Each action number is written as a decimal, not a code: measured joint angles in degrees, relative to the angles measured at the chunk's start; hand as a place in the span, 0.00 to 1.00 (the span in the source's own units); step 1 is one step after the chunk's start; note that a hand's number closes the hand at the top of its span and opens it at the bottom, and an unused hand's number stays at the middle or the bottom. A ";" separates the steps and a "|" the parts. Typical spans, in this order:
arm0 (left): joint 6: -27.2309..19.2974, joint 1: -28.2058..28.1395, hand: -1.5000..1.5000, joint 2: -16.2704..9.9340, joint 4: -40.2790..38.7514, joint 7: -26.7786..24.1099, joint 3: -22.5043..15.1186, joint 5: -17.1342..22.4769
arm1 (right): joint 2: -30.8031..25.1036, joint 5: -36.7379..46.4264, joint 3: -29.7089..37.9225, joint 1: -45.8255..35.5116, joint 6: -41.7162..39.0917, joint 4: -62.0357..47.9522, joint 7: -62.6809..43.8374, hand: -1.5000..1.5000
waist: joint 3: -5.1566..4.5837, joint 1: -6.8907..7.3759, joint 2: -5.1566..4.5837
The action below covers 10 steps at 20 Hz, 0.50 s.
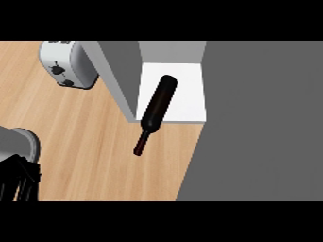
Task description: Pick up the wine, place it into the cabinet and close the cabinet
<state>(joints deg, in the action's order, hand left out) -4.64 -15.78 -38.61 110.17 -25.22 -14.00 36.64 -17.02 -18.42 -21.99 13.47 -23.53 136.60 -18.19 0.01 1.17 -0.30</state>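
Wine [155, 109] lies across cabinet [185, 94] shelf edge, neck overhanging counter [88, 142].

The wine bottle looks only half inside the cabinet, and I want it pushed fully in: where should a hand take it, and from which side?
Probably at the neck. The wine bottle lies with its body on the cabinet's white floor and its slim neck sticking out over the wooden counter. Come from the open counter side, since the cabinet door crowds the body.

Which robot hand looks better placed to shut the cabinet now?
Right, probably: the open door stands on the right side, though only the left robot hand shows, at lower left; the right is out of view. Wine already sits on the cabinet shelf.
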 measured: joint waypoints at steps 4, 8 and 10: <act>1.80 -1.74 1.00 -0.65 0.98 0.66 1.62 0.79 | 4.25 -0.09 -3.84 -8.33 3.81 -0.44 -5.68 1.00 | -0.08 0.06 0.21; 3.47 -3.16 1.00 -0.75 1.35 0.98 3.64 1.38 | 10.02 0.41 -7.10 -17.16 8.18 -2.87 -11.50 1.00 | -0.08 0.05 0.29; 4.52 -3.60 1.00 -0.69 0.98 0.95 4.41 1.50 | 12.66 0.93 -9.74 -22.63 11.84 -4.66 -13.87 1.00 | -0.09 0.05 0.32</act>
<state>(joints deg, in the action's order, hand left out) -0.12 -19.38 -39.31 111.16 -24.26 -9.59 38.14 -4.36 -17.49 -31.73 -9.16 -11.69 131.94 -32.06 -0.08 1.22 0.01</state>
